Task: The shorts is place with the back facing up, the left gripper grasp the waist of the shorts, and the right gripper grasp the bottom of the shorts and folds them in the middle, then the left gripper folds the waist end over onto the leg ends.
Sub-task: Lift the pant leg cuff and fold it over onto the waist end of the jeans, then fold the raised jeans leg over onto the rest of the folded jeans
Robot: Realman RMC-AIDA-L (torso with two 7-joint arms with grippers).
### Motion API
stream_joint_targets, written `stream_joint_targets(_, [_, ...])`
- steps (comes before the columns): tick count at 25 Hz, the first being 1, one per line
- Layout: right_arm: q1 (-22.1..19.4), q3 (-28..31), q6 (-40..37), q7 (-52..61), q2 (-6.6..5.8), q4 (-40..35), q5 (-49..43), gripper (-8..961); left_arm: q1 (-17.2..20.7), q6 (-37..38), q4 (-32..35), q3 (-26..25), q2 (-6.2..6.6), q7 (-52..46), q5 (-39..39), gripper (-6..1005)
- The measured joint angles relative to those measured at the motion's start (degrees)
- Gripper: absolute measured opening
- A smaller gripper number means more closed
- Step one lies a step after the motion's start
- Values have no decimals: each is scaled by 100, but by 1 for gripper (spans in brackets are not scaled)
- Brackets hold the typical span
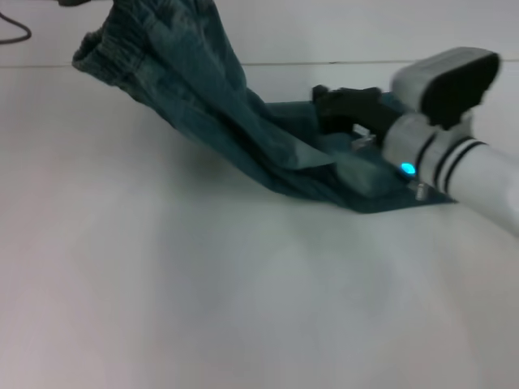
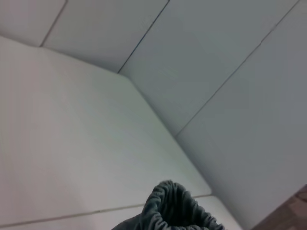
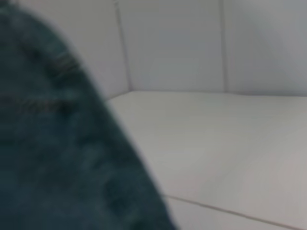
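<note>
Denim shorts (image 1: 243,121) hang lifted at 11 o'clock, leg ends at 3 o'clock under the right gripper (image 1: 340,105); final fold unfinished, left gripper nearly closed, right finger state indiscernible.

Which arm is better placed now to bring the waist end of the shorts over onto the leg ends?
Left. The gathered waist of the dark teal denim shorts hangs raised at the robot's left, top of the head view, so the left arm likely holds it. The right gripper is moving low over the leg ends.
</note>
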Motion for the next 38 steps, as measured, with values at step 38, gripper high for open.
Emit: stream_joint_targets(38, [587, 4193, 886, 959, -82, 929, -5890, 23, -104, -148, -506, 113, 82, 443, -217, 107])
